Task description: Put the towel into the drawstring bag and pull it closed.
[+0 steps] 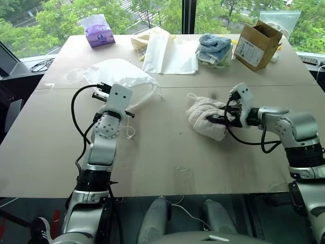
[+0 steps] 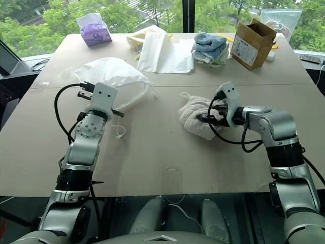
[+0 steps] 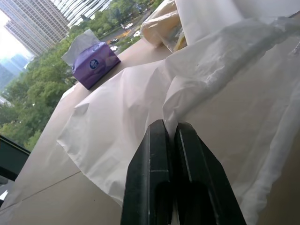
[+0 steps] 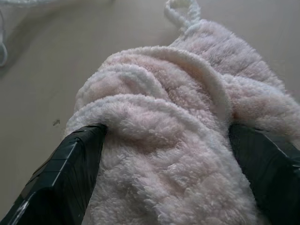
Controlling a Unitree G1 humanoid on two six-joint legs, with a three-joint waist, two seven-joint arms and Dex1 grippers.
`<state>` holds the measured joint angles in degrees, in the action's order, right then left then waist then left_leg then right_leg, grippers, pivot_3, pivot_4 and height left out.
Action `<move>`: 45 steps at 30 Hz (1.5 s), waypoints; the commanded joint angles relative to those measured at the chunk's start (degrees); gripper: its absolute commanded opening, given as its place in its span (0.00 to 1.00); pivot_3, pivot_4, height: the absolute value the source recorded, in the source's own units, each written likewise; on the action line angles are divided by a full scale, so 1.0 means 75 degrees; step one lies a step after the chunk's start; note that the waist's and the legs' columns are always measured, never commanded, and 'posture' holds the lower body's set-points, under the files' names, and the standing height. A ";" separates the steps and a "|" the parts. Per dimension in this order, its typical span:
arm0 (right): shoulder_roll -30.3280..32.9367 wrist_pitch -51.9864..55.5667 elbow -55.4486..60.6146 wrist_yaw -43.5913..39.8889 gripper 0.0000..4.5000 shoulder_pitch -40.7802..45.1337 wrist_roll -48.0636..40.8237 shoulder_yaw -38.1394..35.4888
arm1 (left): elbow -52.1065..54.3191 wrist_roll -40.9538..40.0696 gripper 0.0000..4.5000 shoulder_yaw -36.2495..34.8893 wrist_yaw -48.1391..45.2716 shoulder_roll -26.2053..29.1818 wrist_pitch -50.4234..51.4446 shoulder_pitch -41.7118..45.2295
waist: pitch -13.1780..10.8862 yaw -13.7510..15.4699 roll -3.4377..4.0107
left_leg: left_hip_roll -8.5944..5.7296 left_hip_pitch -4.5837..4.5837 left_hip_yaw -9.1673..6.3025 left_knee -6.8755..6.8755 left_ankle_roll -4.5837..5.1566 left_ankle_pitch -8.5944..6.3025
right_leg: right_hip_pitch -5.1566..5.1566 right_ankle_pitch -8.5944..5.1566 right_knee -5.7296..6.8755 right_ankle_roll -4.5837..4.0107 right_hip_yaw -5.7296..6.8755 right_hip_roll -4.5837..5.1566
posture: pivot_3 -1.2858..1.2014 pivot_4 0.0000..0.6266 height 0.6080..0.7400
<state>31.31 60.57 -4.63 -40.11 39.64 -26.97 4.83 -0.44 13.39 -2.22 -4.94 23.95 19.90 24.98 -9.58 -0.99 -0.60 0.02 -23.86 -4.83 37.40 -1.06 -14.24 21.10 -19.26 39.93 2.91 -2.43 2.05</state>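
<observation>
Currently the step in hand was the pickup of the towel (image 1: 205, 118), which lay bunched on the table (image 1: 167, 162) right of centre in the head view, well apart from the drawstring bag (image 1: 124, 76). The right gripper (image 1: 222, 118) sat at the towel's right side with its fingers spread wide; in the right wrist view the two black fingers (image 4: 75, 164) stood on either side of the cream terry folds, the pile between them, not yet closed on it. A small loop of the towel's edge showed at its far end.

The drawstring bag lay with its mouth edge held up by the left gripper in the upper left of the head view, thin and white, its cords (image 2: 122, 133) trailing toward the middle of the table. The left gripper (image 3: 171, 136) had its fingers pressed together at the near edge of the bag; the left wrist view showed bag fabric pinched between the tips.

Judgement: the task was at an early stage, towel still outside the bag. Next move called for the right fingers to close on a thick fold of the towel and lift it clear. The bag mouth stood open, its upper edge held up by the left gripper, so the towel could go in.
</observation>
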 commanded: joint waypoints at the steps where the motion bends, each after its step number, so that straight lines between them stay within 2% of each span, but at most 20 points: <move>1: 0.0073 -0.0010 -0.0007 -0.0471 1.00 0.0252 0.0001 0.0278 | 0.0533 -0.0010 0.03 -0.0178 0.0006 0.0038 0.0041 -0.0078 | 0.0000 -0.0007 0.0000 | -0.0001 -0.0001 0.0005 -0.0001 0.0000 0.0000 | 0.0004 0.0000 0.0001 0.0000 -0.0005 0.0002 | 0.52 0.24 1.00; 7: 0.0289 -0.0234 0.0943 -0.1309 1.00 0.0142 0.0083 0.1292 | 0.0706 -0.0021 0.03 -0.0216 0.0022 0.0021 0.0222 -0.0183 | 0.0000 -0.0057 0.0000 | 0.0003 -0.0001 0.0003 -0.0002 0.0001 0.0000 | 0.0010 0.0000 0.0007 0.0001 -0.0004 -0.0003 | 0.52 0.24 1.00; 12: 0.0690 -0.2273 0.0406 -0.0555 1.00 0.0341 0.2299 0.2532 | 0.0846 -0.0025 0.03 -0.0222 0.0008 0.0032 0.0336 -0.0206 | 0.0001 -0.0086 -0.0002 | -0.0001 -0.0002 0.0003 0.0004 0.0000 0.0000 | 0.0009 0.0001 0.0007 0.0002 -0.0004 0.0003 | 0.52 0.24 1.00; 18: 0.0563 -0.3778 0.0369 0.0022 1.00 0.0229 0.3177 0.2289 | 0.0926 -0.0034 0.03 -0.0163 -0.0050 0.0021 0.0408 -0.0209 | 0.0002 -0.0089 -0.0004 | -0.0001 0.0001 -0.0002 0.0014 -0.0007 0.0007 | 0.0008 0.0002 0.0019 0.0003 0.0000 0.0002 | 0.52 0.24 1.00; 26: 0.0034 -0.4119 -0.0158 0.0619 1.00 0.0064 0.3444 0.1788 | 0.0937 -0.0035 0.03 -0.0083 -0.0120 -0.0092 0.0430 -0.0165 | 0.0003 -0.0139 -0.0005 | -0.0001 0.0001 0.0001 0.0012 -0.0009 0.0008 | 0.0009 0.0002 0.0020 0.0003 -0.0002 0.0002 | 0.52 0.24 1.00; 32: -0.0377 -0.4081 -0.1001 0.0987 1.00 0.0155 0.3536 0.1417 | 0.1058 -0.0048 0.03 -0.0103 -0.0173 -0.0115 0.0459 -0.0261 | 0.0003 -0.0160 -0.0005 | 0.0000 0.0004 -0.0001 0.0013 -0.0012 0.0010 | 0.0009 0.0002 0.0029 0.0002 -0.0003 0.0001 | 0.52 0.24 1.00; 39: -0.1173 -0.1795 -0.2265 0.0653 1.00 0.0431 0.2518 0.0610 | 0.1091 -0.0067 0.03 -0.0106 -0.0181 -0.0150 0.0474 -0.0268 | 0.0020 -0.0165 -0.0015 | -0.0001 0.0025 0.0003 0.0021 -0.0016 0.0013 | 0.0003 0.0002 0.0061 0.0002 -0.0008 -0.0001 | 0.52 0.24 1.00; 43: -0.1310 -0.1291 -0.2477 0.0300 1.00 0.0591 0.2334 0.0638 | 0.1085 -0.0085 0.03 -0.0127 -0.0177 -0.0154 0.0475 -0.0265 | 0.0036 -0.0168 -0.0033 | -0.0001 0.0035 0.0002 0.0024 -0.0014 0.0012 | 0.0004 0.0002 0.0088 0.0001 -0.0009 -0.0002 | 0.52 0.24 1.00; 44: -0.1308 -0.1299 -0.2492 0.0211 0.89 0.0610 0.2358 0.0719 | 0.1088 -0.0101 0.00 -0.0142 -0.0176 -0.0159 0.0481 -0.0265 | 0.0039 -0.0172 -0.0039 | -0.0001 0.0036 0.0000 0.0024 -0.0013 0.0012 | 0.0004 0.0002 0.0091 0.0001 -0.0008 -0.0003 | 0.52 0.24 1.00; 45: -0.1303 -0.1307 -0.2501 0.0149 0.82 0.0624 0.2380 0.0773 | 0.1090 -0.0112 0.00 -0.0152 -0.0175 -0.0163 0.0485 -0.0265 | 0.0041 -0.0175 -0.0042 | -0.0001 0.0036 -0.0001 0.0024 -0.0013 0.0012 | 0.0004 0.0001 0.0091 0.0001 -0.0008 -0.0003 | 0.52 0.24 1.00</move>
<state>22.06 47.51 -20.49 -37.54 46.42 -9.26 8.26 5.42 12.93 -2.23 -6.23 22.78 23.73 22.73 -9.27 -2.31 -0.92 0.01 -23.60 -4.82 37.58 -1.16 -14.16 21.14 -19.25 40.62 2.92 -2.49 2.03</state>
